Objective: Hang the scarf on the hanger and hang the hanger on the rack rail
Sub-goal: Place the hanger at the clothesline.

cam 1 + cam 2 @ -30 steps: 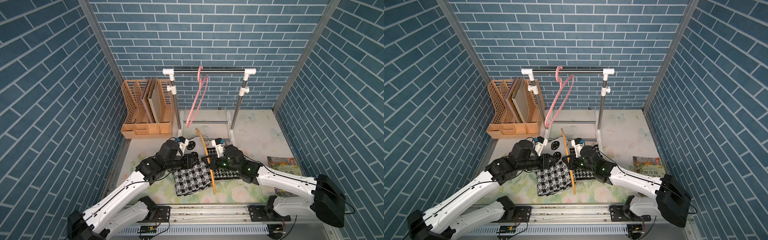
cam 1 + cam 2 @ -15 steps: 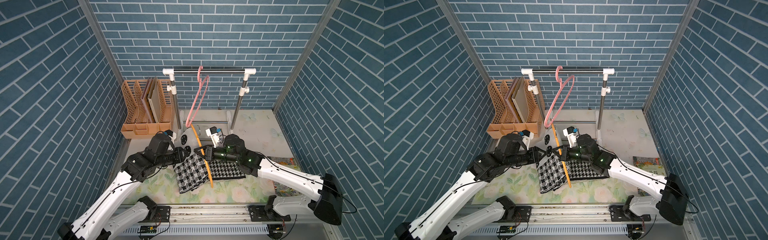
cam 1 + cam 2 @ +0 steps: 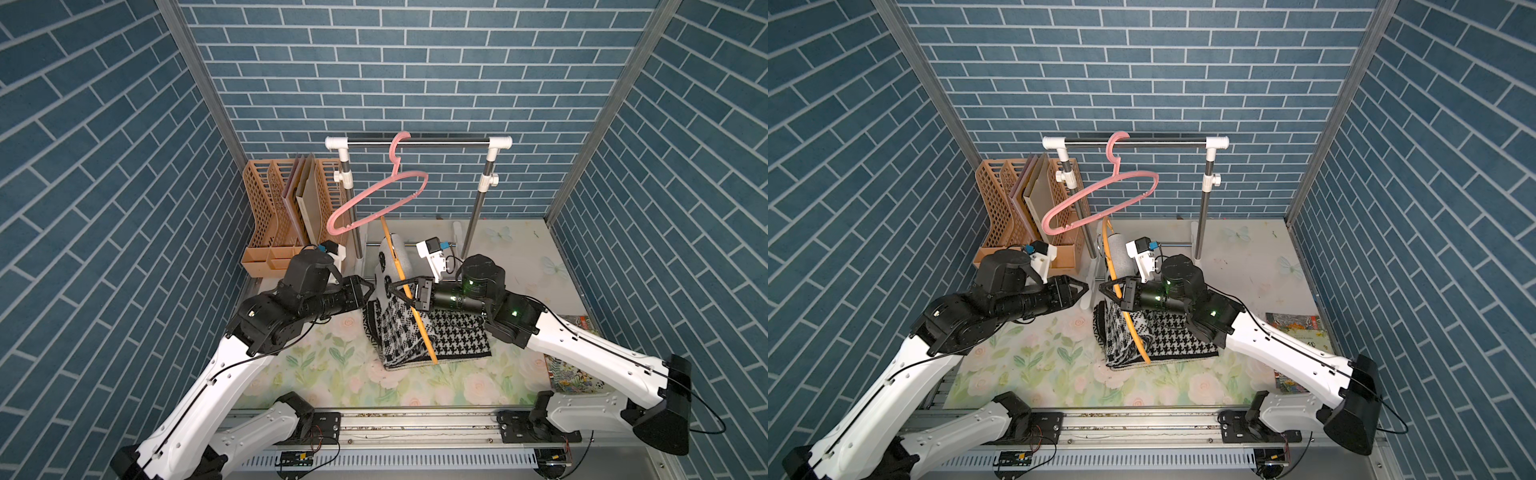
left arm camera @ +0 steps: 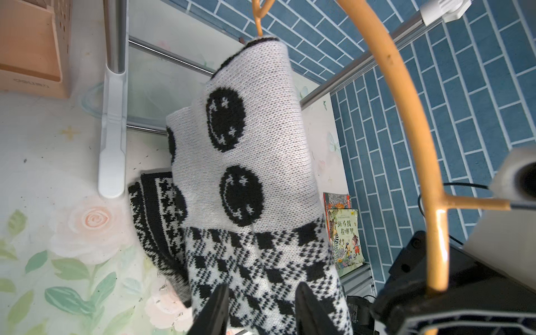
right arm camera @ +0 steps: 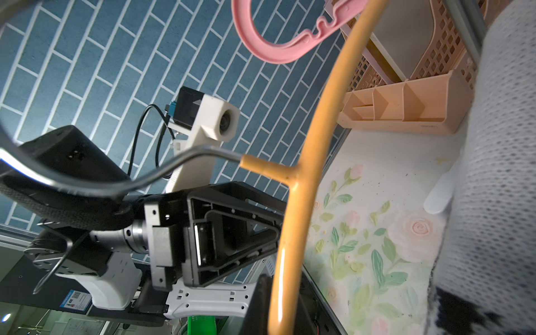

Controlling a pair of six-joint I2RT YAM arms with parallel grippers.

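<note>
Clamping the orange hanger [image 3: 422,328], the right gripper [image 3: 399,290] held it tilted above the table [image 3: 332,365], the scarf [image 3: 395,332] draped over it with its lower end on the tabletop. The left gripper [image 3: 1081,287] stood with jaws parted beside the scarf, seemingly not touching it.

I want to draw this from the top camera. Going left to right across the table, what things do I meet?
Orange file rack → left hand → black-and-white scarf → picture book.
</note>
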